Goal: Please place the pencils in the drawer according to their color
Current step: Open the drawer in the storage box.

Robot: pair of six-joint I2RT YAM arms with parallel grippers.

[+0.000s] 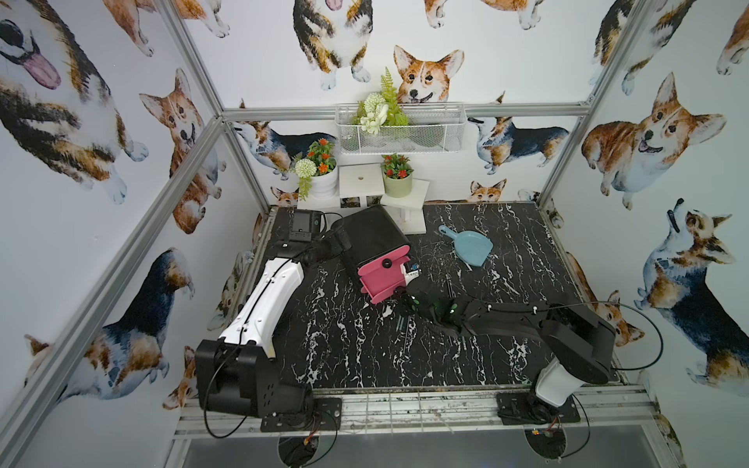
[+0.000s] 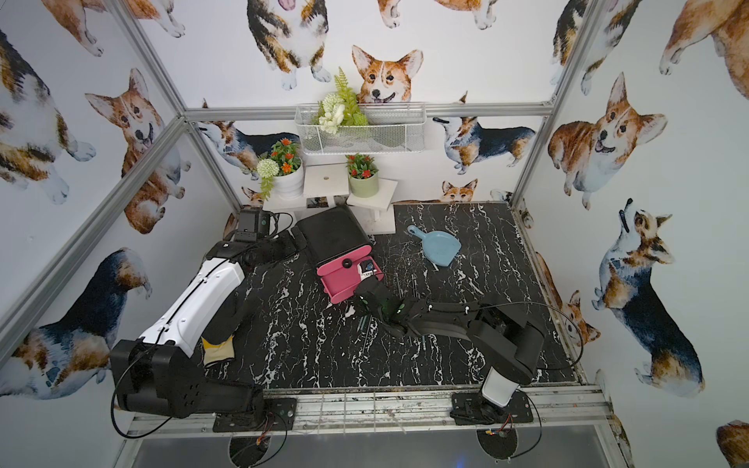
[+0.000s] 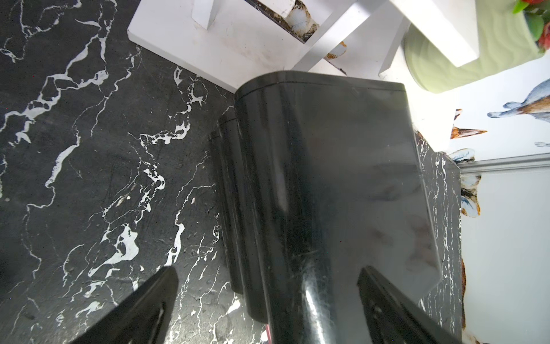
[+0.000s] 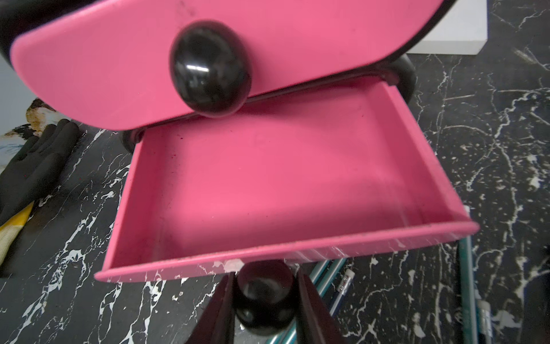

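The drawer chest (image 1: pixel 371 237), black with pink fronts, stands at the middle back. One lower drawer (image 4: pixel 282 184) is pulled out, and its pink inside is bare. My right gripper (image 4: pixel 265 281) is shut on that drawer's round black knob (image 4: pixel 265 300); both top views show it at the drawer front (image 1: pixel 399 293) (image 2: pixel 358 298). My left gripper (image 3: pixel 268 272) is open and straddles the chest's rounded rear side edge (image 1: pixel 343 240). Teal pencils (image 4: pixel 326 272) lie on the table under the pulled-out front. More thin pencils (image 1: pixel 448 283) lie to its right.
A blue dustpan (image 1: pixel 470 245) lies at the back right. A white stand (image 1: pixel 362 182) with flowerpots is right behind the chest. A black glove with a yellow cuff (image 2: pixel 219 344) lies on the left by the left arm. A black device (image 1: pixel 304 225) sits in the back left corner.
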